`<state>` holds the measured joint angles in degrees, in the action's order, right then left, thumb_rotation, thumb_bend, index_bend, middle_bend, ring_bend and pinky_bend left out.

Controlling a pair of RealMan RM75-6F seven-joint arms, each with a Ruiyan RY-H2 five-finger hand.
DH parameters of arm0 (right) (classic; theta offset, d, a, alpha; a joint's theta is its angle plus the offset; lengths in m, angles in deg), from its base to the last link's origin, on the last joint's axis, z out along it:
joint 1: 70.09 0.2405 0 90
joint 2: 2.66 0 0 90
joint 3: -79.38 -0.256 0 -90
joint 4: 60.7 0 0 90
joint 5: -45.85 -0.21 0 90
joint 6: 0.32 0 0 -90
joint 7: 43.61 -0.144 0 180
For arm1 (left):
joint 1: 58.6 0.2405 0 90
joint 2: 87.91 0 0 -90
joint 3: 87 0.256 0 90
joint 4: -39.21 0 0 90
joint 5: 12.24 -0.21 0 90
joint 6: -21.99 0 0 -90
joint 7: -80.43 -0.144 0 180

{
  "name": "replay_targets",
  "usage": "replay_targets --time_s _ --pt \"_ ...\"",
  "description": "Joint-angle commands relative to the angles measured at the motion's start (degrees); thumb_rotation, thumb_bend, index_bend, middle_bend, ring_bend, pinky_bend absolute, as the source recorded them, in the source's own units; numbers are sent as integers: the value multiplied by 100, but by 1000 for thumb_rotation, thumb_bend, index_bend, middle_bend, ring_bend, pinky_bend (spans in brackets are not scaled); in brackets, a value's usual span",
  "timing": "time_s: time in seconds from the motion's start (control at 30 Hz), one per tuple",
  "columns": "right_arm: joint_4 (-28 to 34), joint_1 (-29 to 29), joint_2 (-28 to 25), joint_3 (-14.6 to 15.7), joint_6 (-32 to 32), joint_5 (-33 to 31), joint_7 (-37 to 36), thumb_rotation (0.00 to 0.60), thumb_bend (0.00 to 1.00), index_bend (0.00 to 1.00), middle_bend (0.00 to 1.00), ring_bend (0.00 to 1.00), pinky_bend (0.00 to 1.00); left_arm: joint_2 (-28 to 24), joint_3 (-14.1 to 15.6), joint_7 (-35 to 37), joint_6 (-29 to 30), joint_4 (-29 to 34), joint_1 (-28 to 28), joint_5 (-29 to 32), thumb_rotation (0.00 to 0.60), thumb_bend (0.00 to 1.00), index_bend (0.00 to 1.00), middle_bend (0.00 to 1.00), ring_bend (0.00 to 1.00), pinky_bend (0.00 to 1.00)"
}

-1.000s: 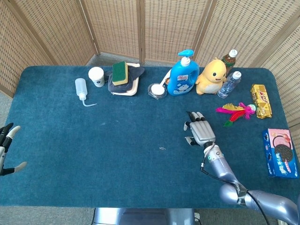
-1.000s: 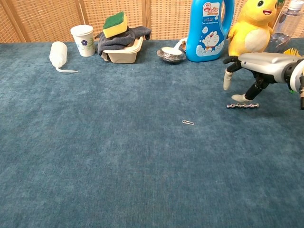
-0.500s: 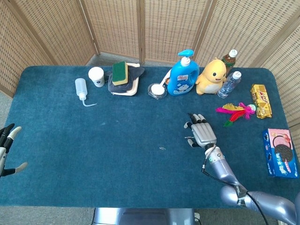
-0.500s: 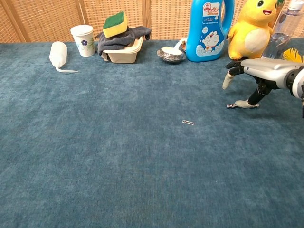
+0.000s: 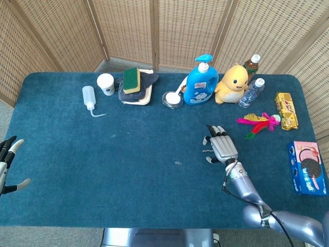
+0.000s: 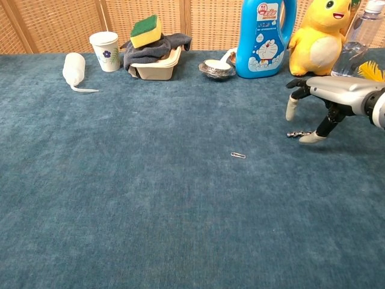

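Bead chain (image 6: 297, 133) lay flat on desk (image 6: 150, 198) under right hand (image 6: 322, 99); fingers (image 6: 292, 108) spread, thumb just short of chain. Risk: thin chain could slip, drag, escape pinch.

Matt blue cloth table (image 6: 120, 198); glossy metal bead chain (image 6: 296, 133); wicker screen (image 5: 128, 31).

bright, even daylight, soft faint shadows, no glare, sharp focus, slight wide-angle stretch at the edges
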<state>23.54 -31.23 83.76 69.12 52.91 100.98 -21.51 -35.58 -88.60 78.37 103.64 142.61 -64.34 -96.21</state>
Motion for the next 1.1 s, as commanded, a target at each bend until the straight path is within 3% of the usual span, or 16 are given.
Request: replay_targets --time_s 0.03,0.5,1.1 --pt "-14 6 31 5 9 13 -26 600 244 433 0 0 0 0 0 4 2 0 1 0 600 221 0 0 0 0" --pt "-203 95 181 2 8 -91 56 600 347 439 0 0 0 -5 4 62 -13 -14 -8 -14 600 221 0 0 0 0" --pt "-483 123 387 109 79 -123 215 600 352 475 0 0 0 -15 19 92 -30 -7 -8 -18 600 221 0 0 0 0"
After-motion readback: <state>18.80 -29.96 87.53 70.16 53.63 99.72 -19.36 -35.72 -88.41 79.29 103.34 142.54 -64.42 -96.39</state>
